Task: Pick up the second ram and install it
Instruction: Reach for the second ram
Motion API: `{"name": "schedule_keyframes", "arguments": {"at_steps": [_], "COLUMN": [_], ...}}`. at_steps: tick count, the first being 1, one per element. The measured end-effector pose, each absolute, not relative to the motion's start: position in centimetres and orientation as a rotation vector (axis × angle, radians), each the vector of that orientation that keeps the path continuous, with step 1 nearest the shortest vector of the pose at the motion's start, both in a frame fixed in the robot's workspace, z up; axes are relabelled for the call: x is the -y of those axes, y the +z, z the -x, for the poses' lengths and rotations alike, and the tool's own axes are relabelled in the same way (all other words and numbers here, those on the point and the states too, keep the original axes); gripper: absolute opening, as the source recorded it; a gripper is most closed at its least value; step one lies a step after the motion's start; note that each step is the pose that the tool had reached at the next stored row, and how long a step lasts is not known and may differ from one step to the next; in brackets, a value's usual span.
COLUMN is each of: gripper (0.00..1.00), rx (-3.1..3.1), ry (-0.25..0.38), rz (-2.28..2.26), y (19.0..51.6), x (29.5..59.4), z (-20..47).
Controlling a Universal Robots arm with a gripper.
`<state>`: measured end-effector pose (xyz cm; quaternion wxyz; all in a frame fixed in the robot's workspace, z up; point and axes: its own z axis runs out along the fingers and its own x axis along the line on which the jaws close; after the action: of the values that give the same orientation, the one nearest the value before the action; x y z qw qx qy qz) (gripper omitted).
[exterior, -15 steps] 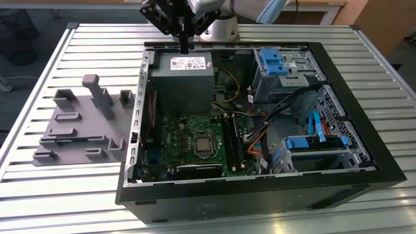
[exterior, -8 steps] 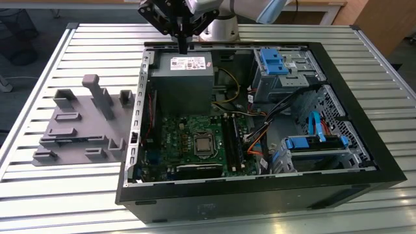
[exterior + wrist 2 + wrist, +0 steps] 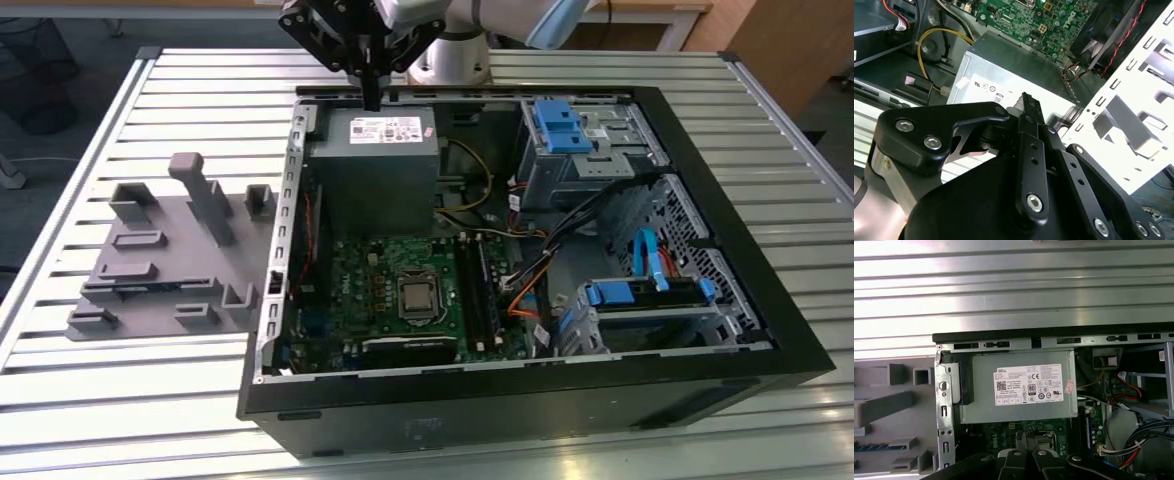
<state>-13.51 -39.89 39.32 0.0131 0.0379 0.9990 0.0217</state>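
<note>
Second ram (image 3: 874,446), apparently the bluish strip in the grey holder tray (image 3: 884,405): judged light, stiff, fragile; grip its long edges. Gripper (image 3: 370,100) closed, empty, above the power supply (image 3: 374,160).

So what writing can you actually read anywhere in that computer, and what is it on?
White label on the power supply: printed lines, marks and a code square; "DELL" at the top, the rest too small to make out.
Pink sticker at that label's edge: too small to make out.
Motherboard: white print, "DELL", the rest too small to make out.
</note>
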Motion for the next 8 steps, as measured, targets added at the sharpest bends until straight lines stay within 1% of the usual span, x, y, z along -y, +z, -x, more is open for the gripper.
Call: {"name": "schedule_keyframes", "arguments": {"at_steps": [8], "gripper": [0.11], "rx": [-3.112], "ry": [0.068], "rz": [-0.118], "y": [39.31], "x": [39.89], "z": [13.90]}}
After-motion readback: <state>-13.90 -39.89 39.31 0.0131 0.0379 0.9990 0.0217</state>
